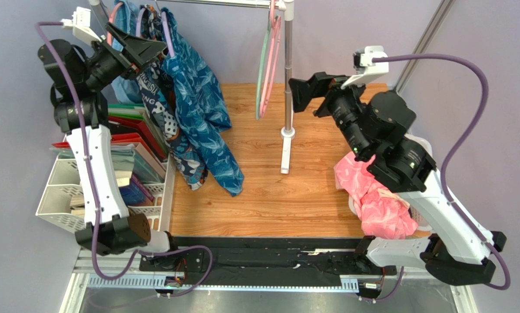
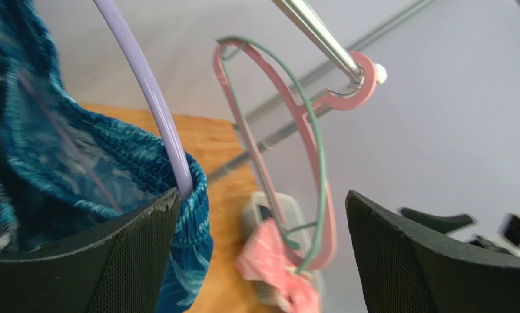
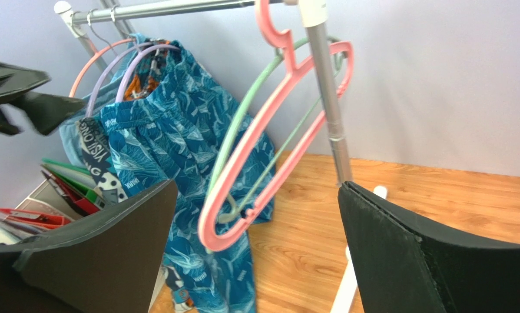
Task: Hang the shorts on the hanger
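Observation:
The dark blue-teal leafy-print shorts (image 1: 203,124) hang from the lavender hanger (image 1: 168,32) at the left end of the rail, legs reaching the wooden table. My left gripper (image 1: 153,47) is open right beside the hanger's top. In the left wrist view the lavender hanger (image 2: 151,98) runs down at the tip of my left finger (image 2: 138,254), with the shorts' waistband (image 2: 60,156) draped over it; the left gripper (image 2: 262,195) holds nothing. My right gripper (image 1: 296,94) is open and empty by the rack pole. The right wrist view shows the shorts (image 3: 184,137), the lavender hanger (image 3: 122,59) and the right gripper (image 3: 257,188).
A pink hanger (image 1: 273,59) and a mint-green hanger (image 1: 262,65) hang by the rack pole (image 1: 286,85). A navy cartoon-print garment (image 1: 153,91) and light blue shorts (image 1: 122,88) hang behind the shorts. A white basket (image 1: 60,189) of folders stands left. Pink cloth (image 1: 373,195) lies right.

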You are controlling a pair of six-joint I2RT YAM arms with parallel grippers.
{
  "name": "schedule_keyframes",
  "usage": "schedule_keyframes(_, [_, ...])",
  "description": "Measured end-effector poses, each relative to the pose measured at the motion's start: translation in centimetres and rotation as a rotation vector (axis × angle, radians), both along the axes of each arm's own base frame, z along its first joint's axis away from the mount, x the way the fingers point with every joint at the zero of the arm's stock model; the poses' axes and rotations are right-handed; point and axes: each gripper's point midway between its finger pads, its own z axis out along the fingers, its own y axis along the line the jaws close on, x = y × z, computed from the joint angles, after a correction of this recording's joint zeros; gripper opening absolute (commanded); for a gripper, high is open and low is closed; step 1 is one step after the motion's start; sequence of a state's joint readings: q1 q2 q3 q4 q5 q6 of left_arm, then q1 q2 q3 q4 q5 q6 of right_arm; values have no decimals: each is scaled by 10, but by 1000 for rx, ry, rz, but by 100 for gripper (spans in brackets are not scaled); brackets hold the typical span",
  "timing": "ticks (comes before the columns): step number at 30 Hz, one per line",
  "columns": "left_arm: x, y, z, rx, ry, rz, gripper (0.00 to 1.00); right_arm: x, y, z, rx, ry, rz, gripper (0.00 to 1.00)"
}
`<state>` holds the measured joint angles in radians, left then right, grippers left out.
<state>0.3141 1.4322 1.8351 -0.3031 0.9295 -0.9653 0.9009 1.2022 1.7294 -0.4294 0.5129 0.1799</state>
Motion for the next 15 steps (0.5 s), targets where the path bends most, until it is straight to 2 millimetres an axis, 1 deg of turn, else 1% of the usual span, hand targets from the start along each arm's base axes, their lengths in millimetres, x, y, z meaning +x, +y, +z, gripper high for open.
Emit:
schedule_keyframes(2, [-13, 8, 10, 100, -54, 107, 99, -4, -15, -1, -7, -11, -22, 100])
schedule_keyframes(4, [-27, 12, 19, 185, -102, 171, 99, -5, -30, -3, -18, -20, -51, 100])
schedule_keyframes(8, [-58, 10, 27, 366, -193, 199, 99, -8, -63, -18, -60, -24, -116, 100])
schedule_keyframes(9, [-69, 8, 26, 425, -218, 197, 99, -10, -75, -25, -78, -21, -132, 100])
schedule_keyframes(11, [-88, 2, 22, 507, -253, 183, 99, -13, -92, -32, -96, -23, -161, 100])
schedule_keyframes(13, [-109, -4, 14, 589, -282, 158, 99, -20, -110, -41, -120, -25, -184, 100])
schedule_keyframes(14, [-123, -9, 6, 638, -296, 132, 99, -24, -119, -44, -128, -29, -193, 100])
schedule_keyframes(15, [-133, -13, 1, 670, -305, 110, 99, -28, -125, -47, -138, -28, -199, 100])
